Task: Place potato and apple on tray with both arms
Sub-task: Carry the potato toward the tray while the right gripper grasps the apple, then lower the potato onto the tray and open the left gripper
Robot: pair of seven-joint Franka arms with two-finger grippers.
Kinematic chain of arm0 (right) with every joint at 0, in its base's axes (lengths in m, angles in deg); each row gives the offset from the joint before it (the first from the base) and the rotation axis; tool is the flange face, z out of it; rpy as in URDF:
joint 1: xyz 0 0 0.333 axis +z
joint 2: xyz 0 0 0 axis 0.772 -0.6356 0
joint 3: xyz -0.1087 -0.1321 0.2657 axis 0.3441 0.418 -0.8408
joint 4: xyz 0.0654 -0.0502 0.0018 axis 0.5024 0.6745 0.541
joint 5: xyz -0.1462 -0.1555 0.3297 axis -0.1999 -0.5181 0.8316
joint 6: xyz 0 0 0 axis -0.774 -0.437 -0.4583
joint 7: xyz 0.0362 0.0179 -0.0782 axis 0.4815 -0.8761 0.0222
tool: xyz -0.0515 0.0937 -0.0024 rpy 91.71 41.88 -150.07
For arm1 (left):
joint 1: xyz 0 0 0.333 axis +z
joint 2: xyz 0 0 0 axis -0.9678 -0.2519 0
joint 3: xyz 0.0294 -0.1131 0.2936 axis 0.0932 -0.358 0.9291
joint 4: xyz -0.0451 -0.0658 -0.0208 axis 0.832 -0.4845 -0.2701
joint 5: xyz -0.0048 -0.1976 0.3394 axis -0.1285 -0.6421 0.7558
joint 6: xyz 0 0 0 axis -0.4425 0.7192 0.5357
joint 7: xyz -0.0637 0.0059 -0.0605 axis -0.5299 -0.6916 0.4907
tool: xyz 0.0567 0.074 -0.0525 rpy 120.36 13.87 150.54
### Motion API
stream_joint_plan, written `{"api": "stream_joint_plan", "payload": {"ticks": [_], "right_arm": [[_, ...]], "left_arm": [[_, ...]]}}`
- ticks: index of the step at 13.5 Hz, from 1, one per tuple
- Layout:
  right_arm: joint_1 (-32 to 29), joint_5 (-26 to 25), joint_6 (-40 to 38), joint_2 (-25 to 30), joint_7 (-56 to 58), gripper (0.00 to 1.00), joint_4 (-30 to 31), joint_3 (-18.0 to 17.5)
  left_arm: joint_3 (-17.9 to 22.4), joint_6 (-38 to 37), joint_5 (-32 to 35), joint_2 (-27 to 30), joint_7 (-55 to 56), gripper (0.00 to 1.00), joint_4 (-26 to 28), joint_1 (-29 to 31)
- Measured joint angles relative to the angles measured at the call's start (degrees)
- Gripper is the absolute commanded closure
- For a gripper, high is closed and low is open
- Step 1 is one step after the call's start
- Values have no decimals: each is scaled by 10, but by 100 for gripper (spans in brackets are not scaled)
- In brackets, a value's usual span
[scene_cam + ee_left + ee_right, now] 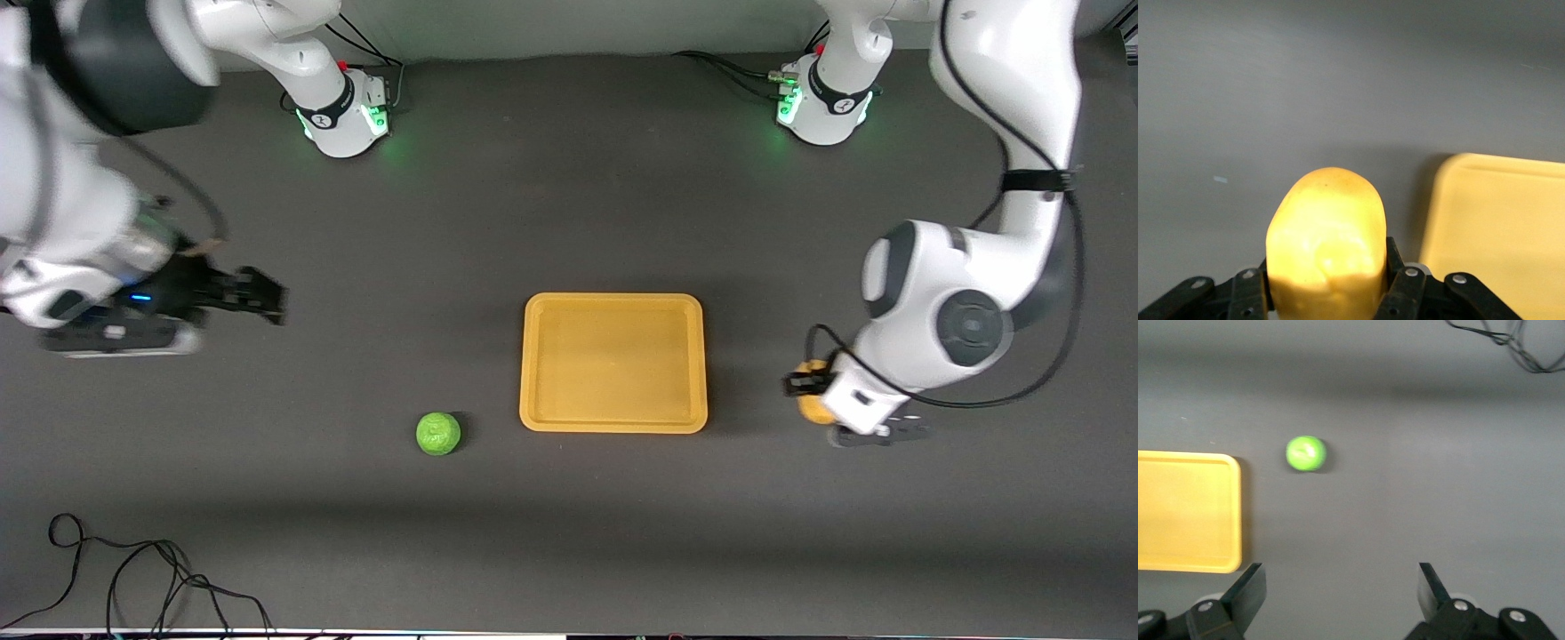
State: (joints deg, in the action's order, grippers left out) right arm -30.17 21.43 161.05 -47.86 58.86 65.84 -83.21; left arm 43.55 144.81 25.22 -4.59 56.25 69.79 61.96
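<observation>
My left gripper [812, 394] is shut on the potato [808, 410], a yellow-orange lump, up over the table beside the tray [613, 303], toward the left arm's end. In the left wrist view the potato [1326, 240] sits between the black fingers [1405, 287], with the tray's corner [1498, 233] close by. The green apple [438, 433] lies on the table beside the tray's near corner, toward the right arm's end. My right gripper [265, 298] is open and empty, up over bare table toward the right arm's end. The right wrist view shows the apple [1306, 453] and the tray [1185, 513] ahead of the open gripper [1341, 577].
Loose black cables [133, 578] lie at the table's near edge at the right arm's end. The arm bases [347, 111] [822, 107] stand along the edge farthest from the front camera. The tray holds nothing.
</observation>
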Motion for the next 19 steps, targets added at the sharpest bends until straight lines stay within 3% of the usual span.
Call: {"api": "stream_joint_plan", "payload": {"ticks": [3,6,10,11,14,15,16,17,19], "right_arm": [[42,0,4,-56,-51,0,-43,0],[39,0,56,-95,-53,0,-45,3],[35,16,160,-177,-53,0,-19,4],[35,17,190,-201,-53,0,-10,4],[34,18,313,-237,-53,0,58,4],[34,18,351,-244,-53,0,84,4],[34,18,380,-252,-53,0,102,4],[34,20,400,-263,-53,0,113,4],[34,31,430,-283,-53,0,118,3]], "left_arm": [[-13,35,-1,-25,74,100,-2,-62],[-13,82,0,-76,104,100,2,-115],[-13,122,0,-108,108,100,24,-127],[-13,122,0,-109,109,92,28,-127],[-11,122,0,-109,110,88,29,-127],[-11,122,2,-109,110,54,30,-127],[-10,122,3,-111,110,5,31,-127],[-10,123,8,-114,110,0,32,-127],[-10,124,36,-116,112,0,33,-127]]}}
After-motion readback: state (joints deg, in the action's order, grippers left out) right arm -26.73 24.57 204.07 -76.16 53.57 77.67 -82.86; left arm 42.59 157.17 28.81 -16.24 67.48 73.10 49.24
